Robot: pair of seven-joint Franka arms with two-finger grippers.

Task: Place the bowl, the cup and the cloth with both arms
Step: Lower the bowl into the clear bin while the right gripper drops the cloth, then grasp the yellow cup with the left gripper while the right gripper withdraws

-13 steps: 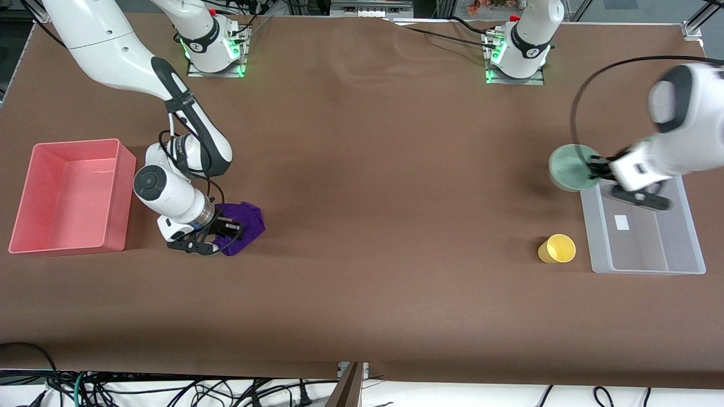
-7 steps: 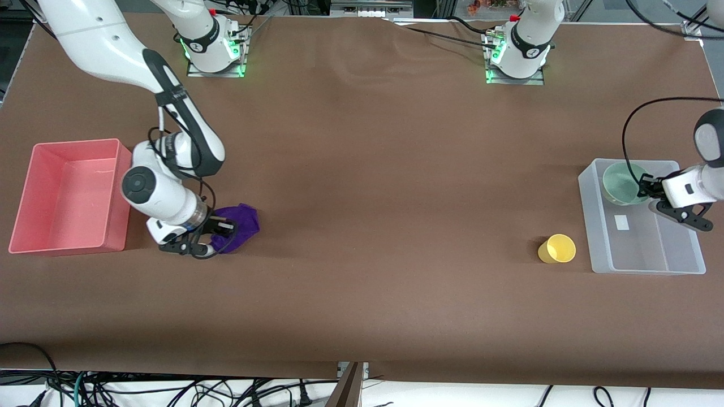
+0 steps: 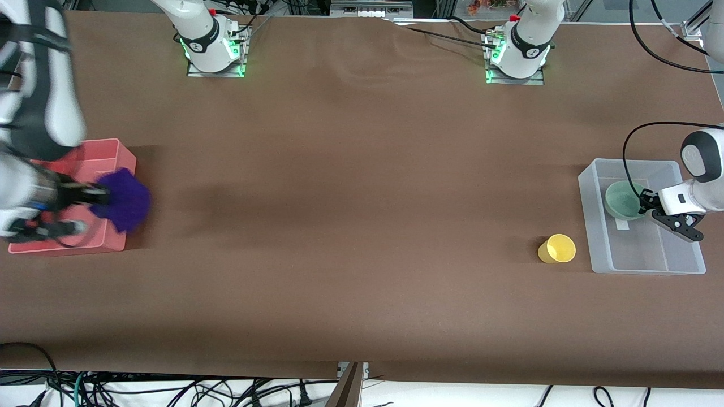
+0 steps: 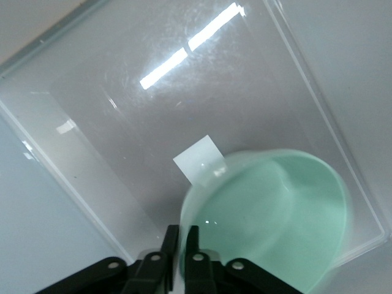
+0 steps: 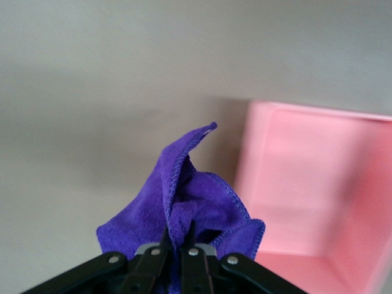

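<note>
My left gripper (image 3: 645, 204) is shut on the rim of the mint-green bowl (image 3: 623, 200) and holds it inside the clear plastic bin (image 3: 595, 226); in the left wrist view the bowl (image 4: 275, 214) hangs from the gripper (image 4: 182, 245) over the bin's floor. My right gripper (image 3: 99, 198) is shut on the purple cloth (image 3: 124, 204) and holds it up over the wall of the pink bin (image 3: 116, 150); in the right wrist view the cloth (image 5: 184, 208) hangs from the gripper (image 5: 177, 236) beside the pink bin (image 5: 318, 184). The yellow cup (image 3: 557, 249) lies on the table beside the clear bin.
A white label (image 4: 199, 159) lies on the clear bin's floor. The two arm bases (image 3: 212, 42) stand along the table's edge farthest from the front camera. Cables hang below the table's near edge.
My right gripper lifted the cloth off the table and carried it to the pink bin. My left gripper carried the bowl from beside the clear bin into it and lowered it.
</note>
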